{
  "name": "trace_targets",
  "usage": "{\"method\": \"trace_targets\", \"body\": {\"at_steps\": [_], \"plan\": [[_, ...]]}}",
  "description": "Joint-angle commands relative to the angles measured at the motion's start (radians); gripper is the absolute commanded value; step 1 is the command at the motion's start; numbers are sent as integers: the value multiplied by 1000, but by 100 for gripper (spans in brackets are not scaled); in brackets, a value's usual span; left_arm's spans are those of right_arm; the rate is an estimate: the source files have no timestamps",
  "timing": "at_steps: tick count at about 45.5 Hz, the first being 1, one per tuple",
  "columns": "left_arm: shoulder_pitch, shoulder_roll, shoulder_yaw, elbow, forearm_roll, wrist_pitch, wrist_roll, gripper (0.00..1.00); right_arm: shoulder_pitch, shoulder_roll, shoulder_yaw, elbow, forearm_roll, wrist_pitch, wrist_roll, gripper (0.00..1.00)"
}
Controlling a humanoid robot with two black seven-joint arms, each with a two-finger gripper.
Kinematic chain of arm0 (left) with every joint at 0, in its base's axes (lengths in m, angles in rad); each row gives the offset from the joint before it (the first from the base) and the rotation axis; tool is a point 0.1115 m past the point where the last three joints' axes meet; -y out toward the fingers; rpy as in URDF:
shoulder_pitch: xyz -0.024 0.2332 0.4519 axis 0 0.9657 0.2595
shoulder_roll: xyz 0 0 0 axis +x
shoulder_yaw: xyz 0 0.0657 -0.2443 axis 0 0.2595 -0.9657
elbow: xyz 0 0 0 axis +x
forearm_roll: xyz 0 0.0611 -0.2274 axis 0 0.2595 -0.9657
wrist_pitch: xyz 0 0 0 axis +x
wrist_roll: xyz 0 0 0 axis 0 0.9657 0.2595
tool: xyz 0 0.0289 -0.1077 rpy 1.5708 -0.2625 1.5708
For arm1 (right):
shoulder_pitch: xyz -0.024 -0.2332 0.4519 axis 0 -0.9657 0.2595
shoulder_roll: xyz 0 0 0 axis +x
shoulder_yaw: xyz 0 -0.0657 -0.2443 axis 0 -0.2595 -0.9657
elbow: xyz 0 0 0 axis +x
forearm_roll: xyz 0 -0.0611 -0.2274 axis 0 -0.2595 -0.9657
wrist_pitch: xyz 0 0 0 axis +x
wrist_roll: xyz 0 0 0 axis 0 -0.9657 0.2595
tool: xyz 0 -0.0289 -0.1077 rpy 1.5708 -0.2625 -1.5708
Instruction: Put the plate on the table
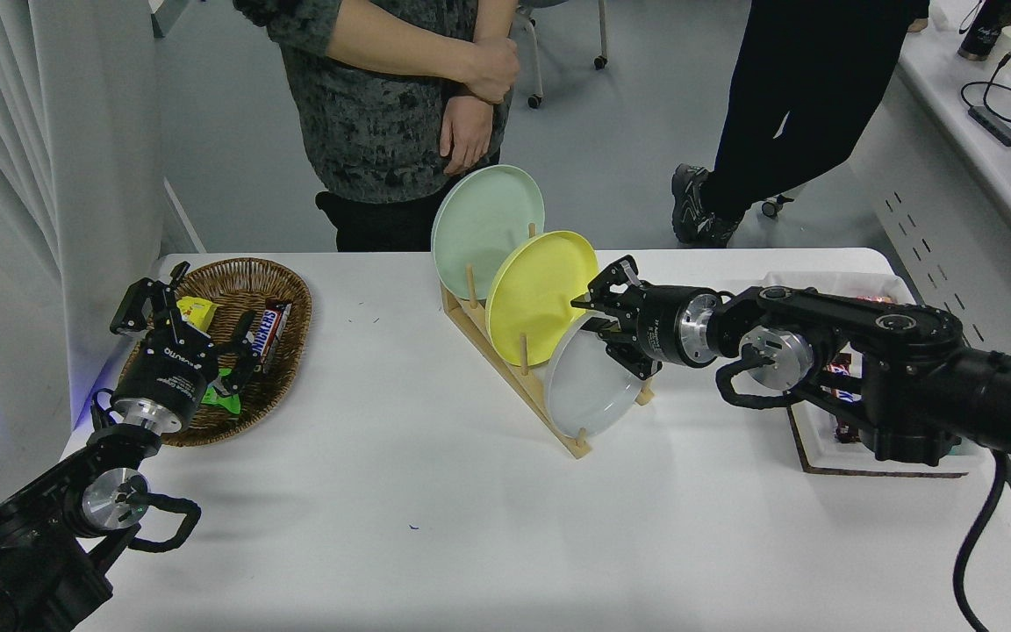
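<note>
One Snickers bar (272, 333) lies in the wicker basket (288, 285).

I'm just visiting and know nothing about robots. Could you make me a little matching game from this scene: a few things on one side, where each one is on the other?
Things:
1. grey plate
2. pale green plate
3. chocolate bar
4. left pincer

Places:
A. lying in the wicker basket
B. front slot of the wooden rack, at the right pincer
C. parked over the basket
D. rearmost slot of the rack

Pairs: 1-B, 2-D, 3-A, 4-C
</note>
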State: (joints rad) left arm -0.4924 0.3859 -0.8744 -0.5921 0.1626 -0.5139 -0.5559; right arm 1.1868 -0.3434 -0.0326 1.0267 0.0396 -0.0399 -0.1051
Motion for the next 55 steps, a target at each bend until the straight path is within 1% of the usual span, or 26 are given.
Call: {"method": "trace_targets", "body": {"at_steps": [1, 14, 16, 19, 25, 28, 29, 42, 55], "plan": [[0, 1, 0, 0, 0, 0, -1, 98, 7, -17, -3, 13, 20, 0, -5, 20], [0, 1, 0, 0, 0, 0, 1, 98, 5, -17, -4, 15, 20, 0, -4, 18], [0, 1, 0, 0, 0, 0, 1, 98, 7, -19, -4, 22, 20, 0, -4, 12], [0, 1, 0, 0, 0, 0, 1, 98, 7, -19, -3, 24, 20, 0, -5, 9], [0, 1, 0, 0, 0, 0, 1, 98, 7, -20, -3, 24, 20, 0, -4, 9], [0, 1, 0, 0, 0, 0, 1, 98, 7, -22, -3, 33, 22, 0, -4, 4], [0, -1, 0, 0, 0, 0, 1, 98, 7, -34, -4, 45, 28, 0, -4, 1], [0, -1, 0, 0, 0, 0, 1, 98, 22, -81, -3, 92, 45, 0, -5, 0], [0, -1, 0, 0, 0, 0, -1, 98, 91, -200, -15, 196, 85, 2, -5, 0]]}}
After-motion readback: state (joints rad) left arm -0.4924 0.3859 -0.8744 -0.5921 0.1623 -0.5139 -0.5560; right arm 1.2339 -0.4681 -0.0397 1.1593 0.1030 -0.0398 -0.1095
